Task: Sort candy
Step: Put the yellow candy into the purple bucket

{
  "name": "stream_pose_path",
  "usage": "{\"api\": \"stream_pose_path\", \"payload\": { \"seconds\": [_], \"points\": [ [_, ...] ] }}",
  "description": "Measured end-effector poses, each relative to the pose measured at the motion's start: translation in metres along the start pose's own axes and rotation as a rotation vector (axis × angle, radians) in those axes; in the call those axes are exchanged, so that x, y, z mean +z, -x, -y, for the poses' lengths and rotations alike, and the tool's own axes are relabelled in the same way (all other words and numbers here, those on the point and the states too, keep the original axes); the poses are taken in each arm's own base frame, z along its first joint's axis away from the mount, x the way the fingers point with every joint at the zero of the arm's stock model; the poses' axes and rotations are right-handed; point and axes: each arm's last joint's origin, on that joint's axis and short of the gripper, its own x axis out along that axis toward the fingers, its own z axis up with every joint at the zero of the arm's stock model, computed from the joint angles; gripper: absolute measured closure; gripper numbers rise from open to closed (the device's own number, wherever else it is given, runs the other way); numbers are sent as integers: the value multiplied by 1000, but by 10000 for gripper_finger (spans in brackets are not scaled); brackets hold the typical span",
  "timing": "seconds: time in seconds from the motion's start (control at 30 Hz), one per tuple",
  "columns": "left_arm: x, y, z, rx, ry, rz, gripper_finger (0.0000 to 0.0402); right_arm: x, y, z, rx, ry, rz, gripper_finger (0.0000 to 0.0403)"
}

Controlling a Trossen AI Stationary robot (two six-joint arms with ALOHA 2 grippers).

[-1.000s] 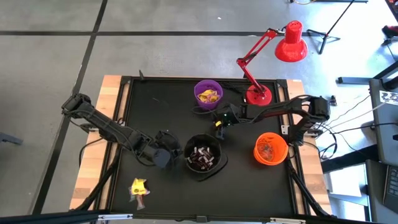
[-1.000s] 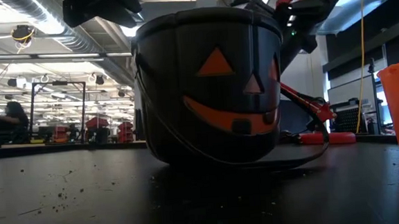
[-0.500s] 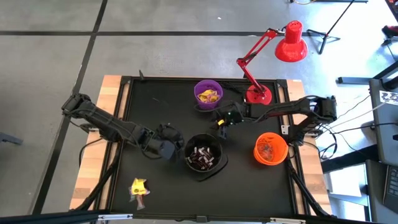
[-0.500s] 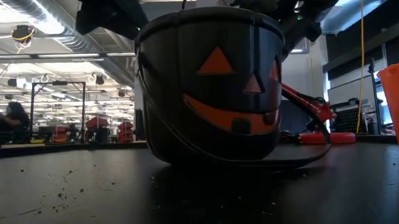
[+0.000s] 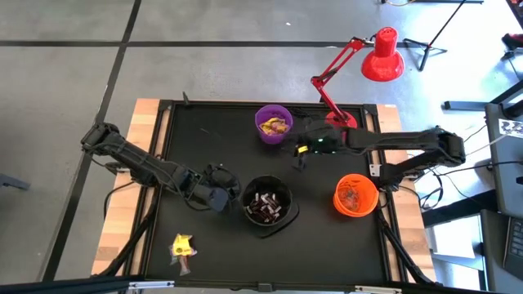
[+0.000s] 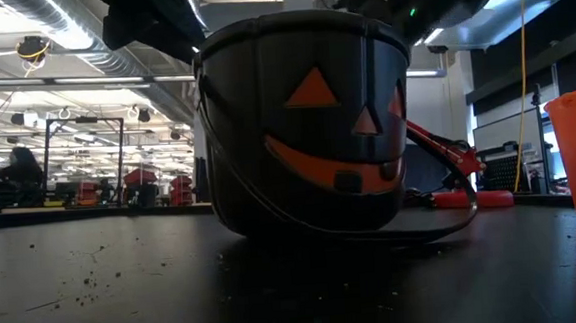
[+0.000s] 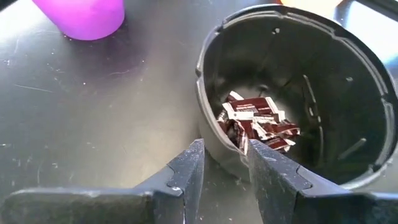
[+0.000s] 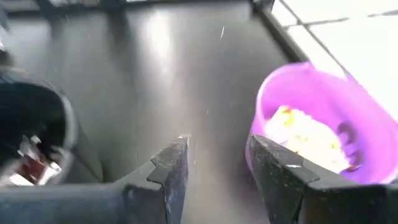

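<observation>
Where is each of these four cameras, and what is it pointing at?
High: above, looking down on table, both arms.
Low: at tabletop height, facing black bowl; arms overhead.
Left wrist: past left gripper into black bowl's brown candy.
Right wrist: past right gripper toward purple bowl.
Shared: all show the black bowl.

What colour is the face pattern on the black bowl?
Orange, on the black bowl: triangle eyes and a curved smile. The low view shows it best.
</observation>
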Motion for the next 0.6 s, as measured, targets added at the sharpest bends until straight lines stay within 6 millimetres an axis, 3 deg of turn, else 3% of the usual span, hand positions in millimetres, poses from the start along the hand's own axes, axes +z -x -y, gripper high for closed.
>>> {"api": "stream_pose_path", "payload": {
  "seconds": [0.33,0.47,0.6],
  "points": [
    [-5,4,4,-18,-2,-2,285,23,78,7,-3,-21,245,237],
    [-6,4,5,-22,5,-4,285,23,105,10,-4,-29,291,237],
    [-9,6,7,-41,-2,-29,285,15,119,11,-1,-51,303,237]
  ]
}}
